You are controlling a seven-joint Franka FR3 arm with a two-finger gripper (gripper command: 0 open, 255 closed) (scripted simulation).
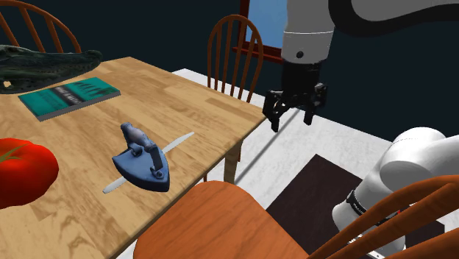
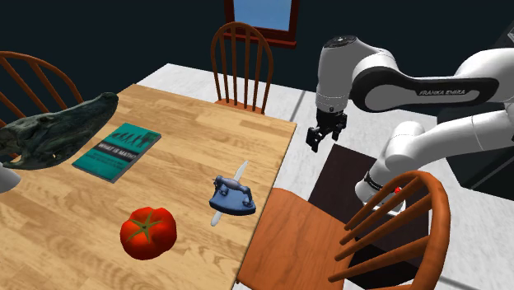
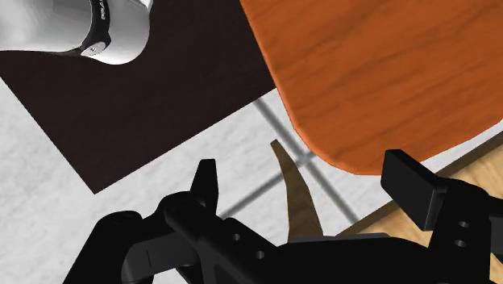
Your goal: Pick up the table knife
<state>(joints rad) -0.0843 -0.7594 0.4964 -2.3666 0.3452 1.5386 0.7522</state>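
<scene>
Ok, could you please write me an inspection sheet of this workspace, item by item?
Surface: wooden table, level.
Job's things: table knife lies flat on the table; its middle is under a blue iron, and both ends stick out.
Clutter: red tomato, teal book and dark crocodile figure, all on the table and apart from the knife.
Grippers: tool is open and empty, hanging beyond the table's edge above the floor.
Cables: nothing seen.
Surroundings: far chair, near chair, dark mat, window.
</scene>
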